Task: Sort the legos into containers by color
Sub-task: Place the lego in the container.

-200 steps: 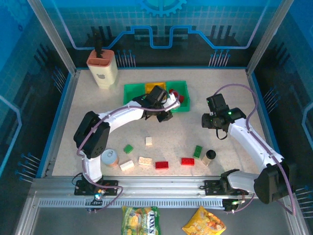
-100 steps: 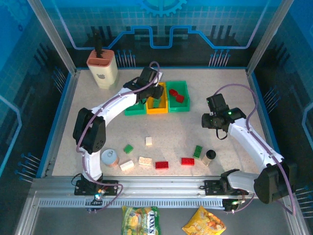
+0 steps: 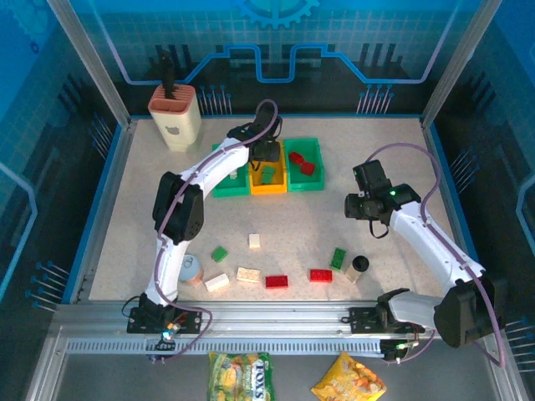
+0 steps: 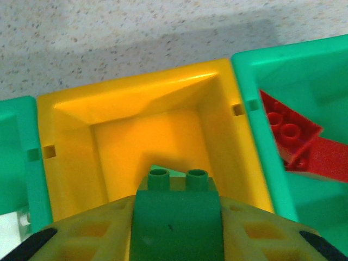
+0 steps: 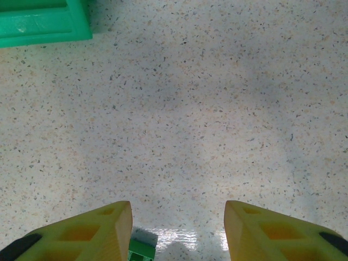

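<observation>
As wrist view reveals, left tool (image 4: 176, 246) clamps green lego (image 4: 176, 209).

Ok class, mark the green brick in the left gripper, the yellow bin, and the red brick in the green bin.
green brick (image 4: 176, 223), left wrist view, its front face.
yellow bin (image 4: 136, 100), left wrist view, far inner wall.
red brick (image 4: 288, 136), left wrist view, studded top.

Left arm (image 3: 209, 171): stretched far forward from its base, forearm angled right.
Left tool (image 3: 266, 159): pointed down, yellow fingers (image 4: 81, 236) clamped on a green brick (image 4: 176, 217), studs poking past the tips.
Right arm (image 3: 426, 238): bent, reaching forward and left from its base.
Right tool (image 5: 176, 217): raised above the surface (image 5: 179, 109), fingers spread wide.
</observation>
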Available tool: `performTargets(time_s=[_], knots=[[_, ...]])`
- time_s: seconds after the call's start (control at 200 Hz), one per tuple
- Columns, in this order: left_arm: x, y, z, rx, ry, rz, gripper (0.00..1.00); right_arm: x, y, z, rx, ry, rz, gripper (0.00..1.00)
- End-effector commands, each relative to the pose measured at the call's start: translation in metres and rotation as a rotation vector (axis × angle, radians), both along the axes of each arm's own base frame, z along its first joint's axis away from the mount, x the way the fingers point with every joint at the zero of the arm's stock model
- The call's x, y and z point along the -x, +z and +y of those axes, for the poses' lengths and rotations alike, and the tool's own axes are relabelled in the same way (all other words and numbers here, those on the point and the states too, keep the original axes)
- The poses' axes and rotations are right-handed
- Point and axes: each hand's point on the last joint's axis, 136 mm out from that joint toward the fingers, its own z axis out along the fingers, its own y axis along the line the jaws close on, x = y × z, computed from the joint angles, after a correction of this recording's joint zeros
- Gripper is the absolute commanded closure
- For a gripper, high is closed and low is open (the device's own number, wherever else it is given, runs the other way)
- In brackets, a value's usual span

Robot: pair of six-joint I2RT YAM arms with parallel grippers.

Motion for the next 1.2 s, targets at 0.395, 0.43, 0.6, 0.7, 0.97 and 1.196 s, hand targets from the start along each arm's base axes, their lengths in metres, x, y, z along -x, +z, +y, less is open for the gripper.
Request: performTargets(time_s=[0.395,0.43,0.6,0.7,0.97,1.196], knots=[[-0.026,-0.03,0.013,0.005,0.106,0.026,0.57,0.007,0.001,-0.006,0.015,0.001,0.01,0.51],[-0.026,-0.03,0.012,0.009,0.105,0.028,0.56,0.008,0.001,-0.006,0.014,0.0,0.011,0.51],[-0.024,-0.023,0.011,0.026,0.105,0.024,0.53,0.01,0.0,-0.005,0.01,0.006,0.02,0.51],[-0.021,-0.015,0.01,0.041,0.095,0.017,0.53,0.012,-0.001,-0.005,0.008,0.01,0.029,0.51],[0.0,0.015,0.007,0.092,0.042,0.012,0.54,0.022,-0.013,-0.001,-0.006,0.008,0.071,0.51],[0.035,0.038,0.02,0.104,0.019,0.012,0.54,0.036,-0.029,0.009,-0.055,-0.044,0.136,0.49]])
